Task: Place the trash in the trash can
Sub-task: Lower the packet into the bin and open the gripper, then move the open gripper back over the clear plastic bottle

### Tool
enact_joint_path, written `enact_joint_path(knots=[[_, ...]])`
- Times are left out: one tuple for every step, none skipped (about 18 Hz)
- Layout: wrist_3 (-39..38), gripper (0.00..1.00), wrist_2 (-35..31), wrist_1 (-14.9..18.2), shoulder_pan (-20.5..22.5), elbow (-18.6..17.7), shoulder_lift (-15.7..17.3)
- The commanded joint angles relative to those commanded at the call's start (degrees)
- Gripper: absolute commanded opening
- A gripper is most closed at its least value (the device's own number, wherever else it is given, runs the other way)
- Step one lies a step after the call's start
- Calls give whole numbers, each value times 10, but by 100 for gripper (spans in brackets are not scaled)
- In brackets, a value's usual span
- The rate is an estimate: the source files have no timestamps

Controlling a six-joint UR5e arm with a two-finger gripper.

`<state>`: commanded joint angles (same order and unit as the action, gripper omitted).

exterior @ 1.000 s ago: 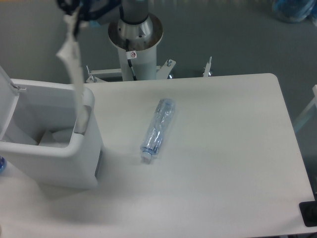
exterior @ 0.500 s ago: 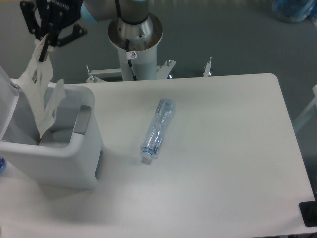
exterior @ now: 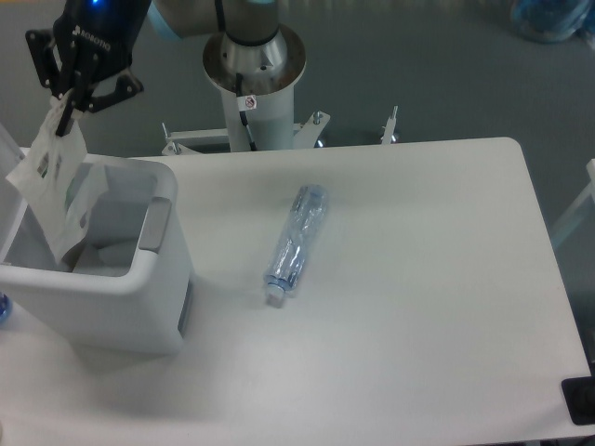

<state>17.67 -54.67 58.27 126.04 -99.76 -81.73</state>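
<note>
Camera view from above the table (exterior: pixel 418 279): the robot arm's gripper (exterior: pixel 67 100) hangs at the upper left of the scene, its two fingers pinching the top edge of a flat white pouch (exterior: pixel 54 190) with small dark printed labels. The pouch dangles below the gripper, its lower part dipping inside the open mouth of the white bin (exterior: pixel 98 279), close to the bin's 9 o'clock wall. The bin stands on the left end of the table, a grey tab (exterior: pixel 155 225) on its 3 o'clock rim; its lid (exterior: pixel 11 149) is tipped open on the left, mostly cut off by the picture's edge. A pale shape shows at the bottom of the bin, too dim to identify. A clear bluish bottle (exterior: pixel 297 240) lies on its side on the table at 3 o'clock from the bin, well apart from it, cap end pointing toward 7 o'clock. At 12 o'clock from the bottle, beyond the table's far edge, rises the arm's white pedestal (exterior: pixel 253 84) with its metal collar.
</note>
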Motion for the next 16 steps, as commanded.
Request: enact_joint_path(knots=[[0,3,0,0,0,0,-7],[0,10,-1,-1,0,0,-12],[1,33,-1,-3,0,0,-17],[4,52,-1,-5,0,3,-23],[21,70,-3,-4,0,11,-29],[24,94,-4,-4,0,18,-30],[20,100,-11,-3,1,24,-30],[19,100,-24,-3,1,25,-27],[18,100,-32,-3,1,28,-25],[18,100,-38,-2,3,32,-23],[19,100,-45,-2,3,42,-23],[19,100,-56,-2,7,53,-25],[19,100,-80,0,25,60,-26],[22,100,-110,-1,67,55,-23],[26,100,-134,-2,109,54,-24],[31,100,-159,-3,135,54,-31]])
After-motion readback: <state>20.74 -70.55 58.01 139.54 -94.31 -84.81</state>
